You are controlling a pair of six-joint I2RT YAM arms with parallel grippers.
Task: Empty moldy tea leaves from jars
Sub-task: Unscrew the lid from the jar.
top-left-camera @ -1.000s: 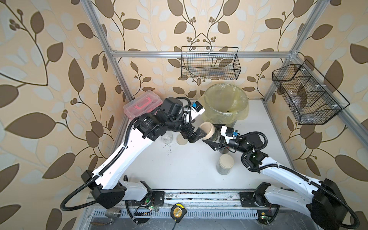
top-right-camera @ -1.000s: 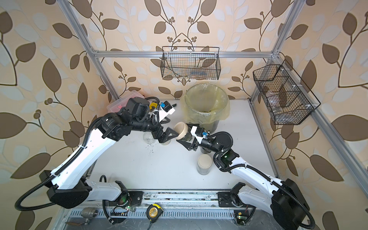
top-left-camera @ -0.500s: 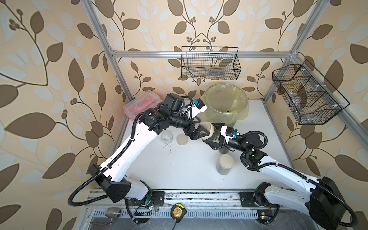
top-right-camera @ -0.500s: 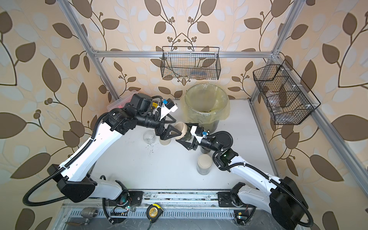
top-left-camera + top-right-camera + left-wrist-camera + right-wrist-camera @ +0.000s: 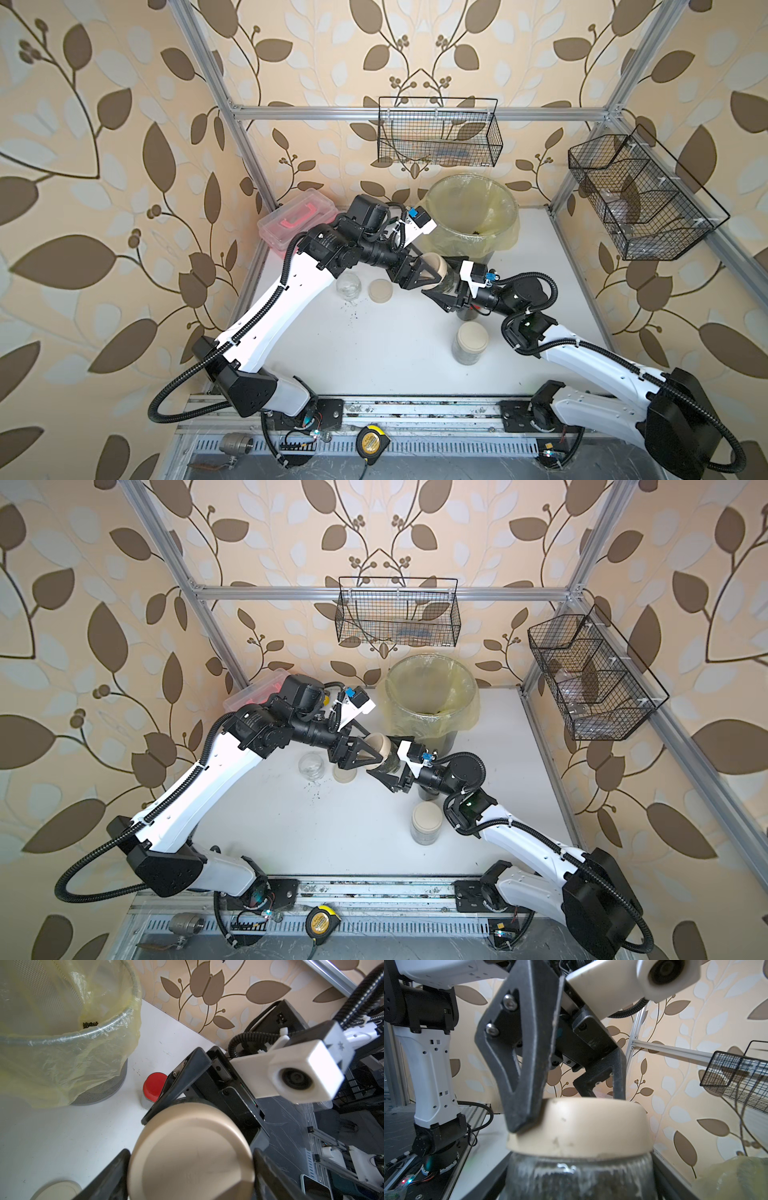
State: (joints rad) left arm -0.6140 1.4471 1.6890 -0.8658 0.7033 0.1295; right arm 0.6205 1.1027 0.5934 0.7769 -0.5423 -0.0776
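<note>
Left pincer (image 5: 433, 270) just went from wide spread to clamped on the beige lid (image 5: 191, 1153). Right pincer (image 5: 448, 289) pinches the jar (image 5: 579, 1178) mid-air, near-left of bin (image 5: 498, 241). Tea leaves (image 5: 390, 766) still inside, so unscrewing looks next.

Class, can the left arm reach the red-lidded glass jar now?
Probably not: its left hand grips the beige round lid of the clear jar in the right hand, which hangs over the red-lidded glass jar.
</note>
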